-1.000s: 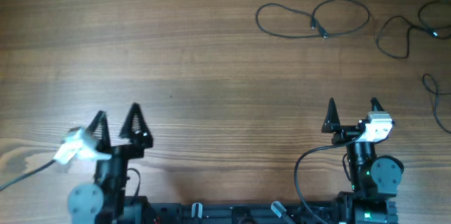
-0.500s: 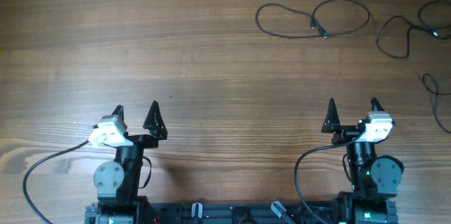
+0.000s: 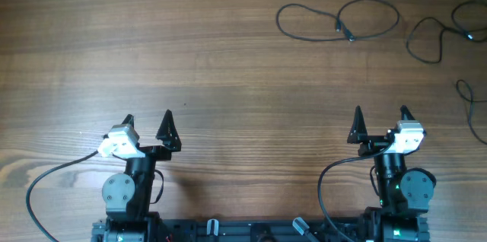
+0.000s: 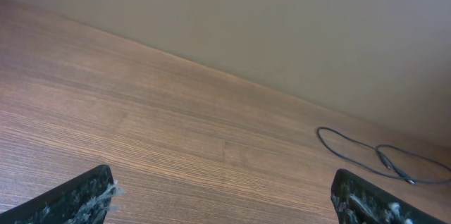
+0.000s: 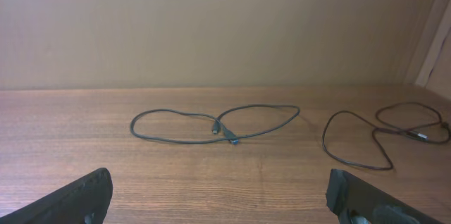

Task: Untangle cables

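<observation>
Three separate thin black cables lie at the far right of the table. One forms a long double loop with its plug ends meeting in the middle. A second cable loops near the right edge, and a third cable runs off that edge. My left gripper stands open near the front left, far from them all. The right gripper stands open at the front right, well short of the loops. The right wrist view shows the double loop and the second cable ahead of my open, empty gripper. In the left wrist view the gripper is open and empty, with a cable far off.
The wooden table stretches bare to the left and middle. Thin black wires run from the arms' wrist cameras toward the front edge. A plain wall stands behind the table.
My left arm swung to the right and turned its wrist about a second ago, then held still. The right arm and the cables have not moved.
</observation>
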Robot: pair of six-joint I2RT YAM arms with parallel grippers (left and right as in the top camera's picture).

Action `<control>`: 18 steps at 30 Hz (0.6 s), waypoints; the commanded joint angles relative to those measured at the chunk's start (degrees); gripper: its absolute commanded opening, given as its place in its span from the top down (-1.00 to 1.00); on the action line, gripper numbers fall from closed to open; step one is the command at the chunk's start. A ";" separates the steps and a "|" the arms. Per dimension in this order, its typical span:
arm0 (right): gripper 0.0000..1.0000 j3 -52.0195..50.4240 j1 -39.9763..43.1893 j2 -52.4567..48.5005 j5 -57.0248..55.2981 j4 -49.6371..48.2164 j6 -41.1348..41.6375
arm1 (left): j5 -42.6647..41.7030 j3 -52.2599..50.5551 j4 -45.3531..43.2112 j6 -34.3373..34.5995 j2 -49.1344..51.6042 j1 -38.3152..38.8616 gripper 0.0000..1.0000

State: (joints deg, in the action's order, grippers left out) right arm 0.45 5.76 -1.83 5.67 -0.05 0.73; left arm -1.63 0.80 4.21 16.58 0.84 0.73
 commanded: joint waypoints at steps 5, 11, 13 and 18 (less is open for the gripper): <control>-0.99 -0.15 -0.02 0.04 -0.76 -0.15 -0.70 | -0.66 -0.46 0.02 -1.40 -0.46 -0.37 -1.00; -0.99 -0.15 -0.02 0.04 -0.79 -0.15 -0.70 | -2.16 -0.46 -0.11 -13.79 -0.46 -0.28 -1.00; -0.99 -0.15 -0.02 0.04 -0.79 -0.15 -0.70 | -2.16 -0.46 -0.13 -13.79 -0.46 -0.26 -1.00; -0.99 -0.15 -0.02 0.04 -0.76 -0.15 -0.72 | -2.16 -0.46 -0.13 -13.79 -0.46 -0.26 -1.00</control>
State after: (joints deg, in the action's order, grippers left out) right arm 0.45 5.76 -1.83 5.67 -0.05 0.73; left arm -2.94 0.80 4.19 4.82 0.84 0.73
